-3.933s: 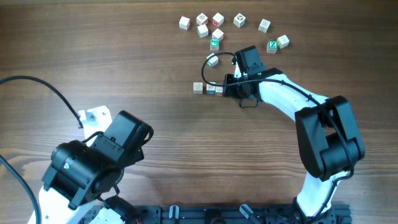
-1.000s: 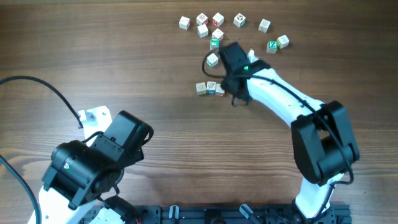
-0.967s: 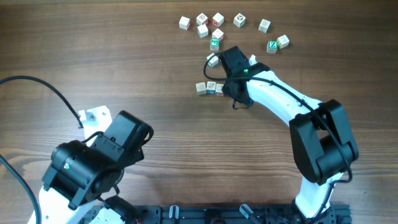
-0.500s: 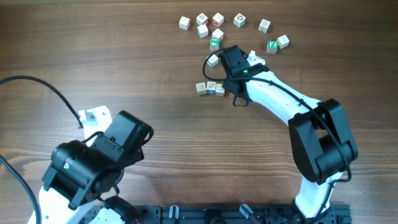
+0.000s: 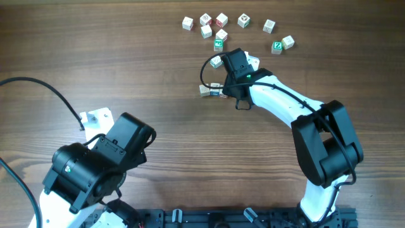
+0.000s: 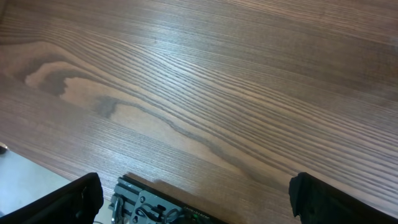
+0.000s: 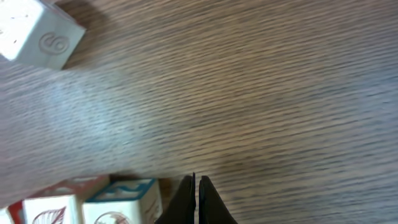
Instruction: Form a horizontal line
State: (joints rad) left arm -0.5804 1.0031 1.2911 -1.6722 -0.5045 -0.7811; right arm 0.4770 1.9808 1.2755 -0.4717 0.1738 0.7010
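Observation:
Three small cubes stand in a short row on the wooden table. The faintly marked cube (image 5: pixel 204 90) is at the left end, a second cube (image 5: pixel 215 89) is beside it, and the rest is under the arm. In the right wrist view the blue-trimmed cube (image 7: pixel 124 199) and the red-trimmed cube (image 7: pixel 56 208) sit side by side. My right gripper (image 7: pixel 196 190) is shut and empty, its tips right beside the blue-trimmed cube. It shows in the overhead view (image 5: pixel 226 87) at the row's right end. My left gripper (image 6: pixel 199 208) is open and empty above bare wood.
Several loose letter cubes (image 5: pixel 212 25) lie at the back, among them green-trimmed ones (image 5: pixel 219 44) (image 5: pixel 277 45). One whitish cube (image 5: pixel 216 61) sits just behind the right gripper and shows in the right wrist view (image 7: pixel 40 34). The white piece beside the left arm (image 5: pixel 95 168) is part of its gripper.
My right gripper has shifted a little to the left against the right end of the row. The row has closed up slightly. The left arm has not moved.

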